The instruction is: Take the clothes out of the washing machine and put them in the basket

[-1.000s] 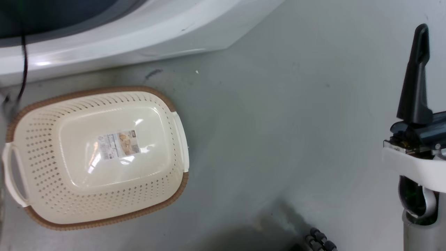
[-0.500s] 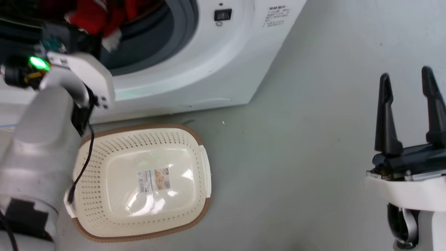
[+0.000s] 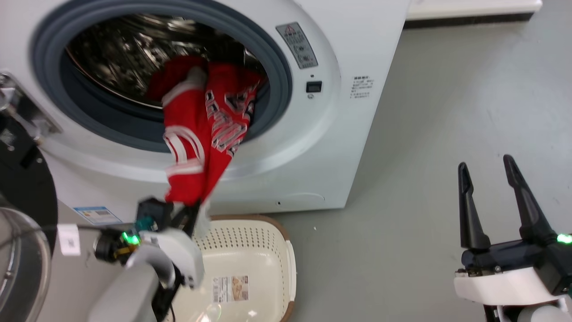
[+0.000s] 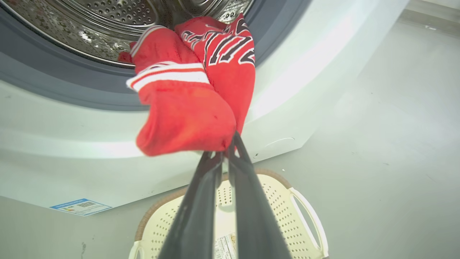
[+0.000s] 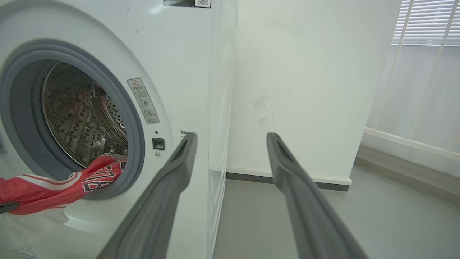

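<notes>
Clothes (image 3: 201, 129) in red hang half out of the porthole (image 3: 279, 82) of the washer (image 3: 348, 147), their lower end pinched between the closed fingers (image 4: 201, 201) of our left gripper (image 4: 227, 151) just below that opening. We see the basket (image 3: 272, 237) on the floor (image 3: 424, 112) at the washer's foot, under that gripper, while our right gripper (image 3: 486, 163) holds its fingers spread apart, well to the right of the washer.

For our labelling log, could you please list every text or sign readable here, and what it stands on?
Nothing reads whole.
On the red striped jersey: black-and-white lettering, folded, unreadable.
On the white front-loading washing machine: warning-triangle sticker, small print, blue sticker; all too small.
On the cream perforated plastic basket: bottom label, blurred.
</notes>
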Robot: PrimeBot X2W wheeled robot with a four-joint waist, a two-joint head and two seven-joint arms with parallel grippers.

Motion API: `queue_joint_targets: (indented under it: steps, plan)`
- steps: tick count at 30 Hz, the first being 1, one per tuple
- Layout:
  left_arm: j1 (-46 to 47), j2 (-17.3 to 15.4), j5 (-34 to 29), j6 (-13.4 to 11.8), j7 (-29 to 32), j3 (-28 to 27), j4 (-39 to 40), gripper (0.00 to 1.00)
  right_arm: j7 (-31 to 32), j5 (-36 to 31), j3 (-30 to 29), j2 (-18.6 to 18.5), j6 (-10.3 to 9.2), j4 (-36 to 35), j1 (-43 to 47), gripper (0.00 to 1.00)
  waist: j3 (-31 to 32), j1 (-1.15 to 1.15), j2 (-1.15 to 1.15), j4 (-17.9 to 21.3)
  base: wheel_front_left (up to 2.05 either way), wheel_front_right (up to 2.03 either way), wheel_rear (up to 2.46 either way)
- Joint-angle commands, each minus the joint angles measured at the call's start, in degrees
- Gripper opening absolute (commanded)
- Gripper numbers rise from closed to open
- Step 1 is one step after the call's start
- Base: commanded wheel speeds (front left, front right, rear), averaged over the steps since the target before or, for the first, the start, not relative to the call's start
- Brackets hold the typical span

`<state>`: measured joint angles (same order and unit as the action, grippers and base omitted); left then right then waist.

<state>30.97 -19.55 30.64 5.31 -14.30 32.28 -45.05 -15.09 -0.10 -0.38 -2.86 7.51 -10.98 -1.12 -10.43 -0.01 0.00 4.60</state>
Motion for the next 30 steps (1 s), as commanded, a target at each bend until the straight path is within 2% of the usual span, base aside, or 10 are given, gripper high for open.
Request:
queue_joint_targets:
  steps: [1,9,16,20,30]
  plan:
    - [-2.4,0.2,0.0,-0.5,-0.1,0.6,1.1,0.00,-0.1,-0.5,0.2,0.0,-0.04,0.3,1.1,1.00,3.7,0.01,0.00,-1.6,0.00,0.00,0.00]
    - [-14.2,1.4,1.7,-1.5,2.2,3.1,7.1,0.00,-0.1,-0.7,0.8,0.0,-0.04,1.4,4.5,1.00,8.1,0.01,0.00,-3.3,0.00,0.00,0.00]
    - [-19.6,0.3,1.8,-2.8,3.8,4.5,8.3,0.00,-0.1,-0.4,1.5,0.0,-0.04,1.4,5.1,1.00,9.0,0.01,0.00,-2.8,0.00,0.00,0.00]
    - [-19.7,0.3,2.3,-3.6,3.2,3.8,6.5,0.00,-0.1,-0.8,1.7,0.0,-0.04,1.1,4.2,1.00,7.5,0.01,0.00,-1.8,0.00,0.00,0.00]
    - [-14.3,4.7,5.8,-2.9,2.1,1.5,-5.7,0.00,-0.1,-0.7,2.6,0.0,-0.04,-0.3,-2.1,1.00,-2.6,0.01,0.00,2.3,0.00,0.00,0.00]
